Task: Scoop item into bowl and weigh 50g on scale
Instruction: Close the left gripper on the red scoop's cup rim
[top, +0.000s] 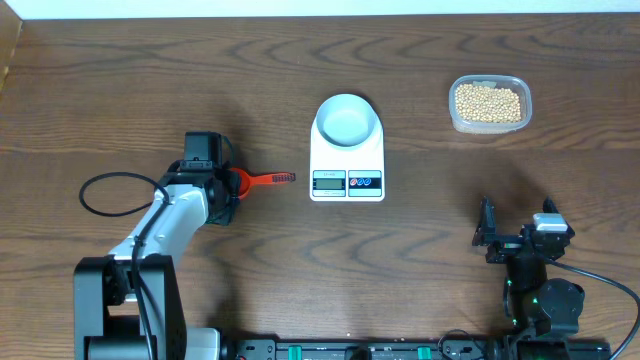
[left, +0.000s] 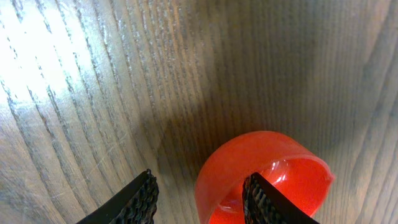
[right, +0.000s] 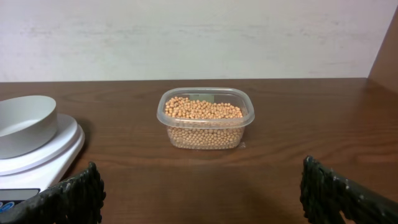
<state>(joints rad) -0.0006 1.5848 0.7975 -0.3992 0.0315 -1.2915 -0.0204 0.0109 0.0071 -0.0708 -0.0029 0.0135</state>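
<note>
A red scoop (top: 262, 180) lies on the table left of the white scale (top: 347, 182), handle pointing at the scale. My left gripper (top: 230, 186) is down over its cup (left: 264, 171), open: one finger (left: 261, 202) stands inside the cup, the other (left: 142, 200) outside with a gap to the wall. The pale bowl (top: 347, 120) sits empty on the scale (right: 46, 155). The tan beans (top: 488, 102) fill a clear tub (right: 205, 121) at the back right. My right gripper (right: 202, 199) is open and empty, well short of the tub.
A black cable (top: 110, 192) loops on the table left of the left arm. The right arm (top: 535, 260) rests near the front edge. A pale wall (right: 199, 37) stands behind the table's far edge.
</note>
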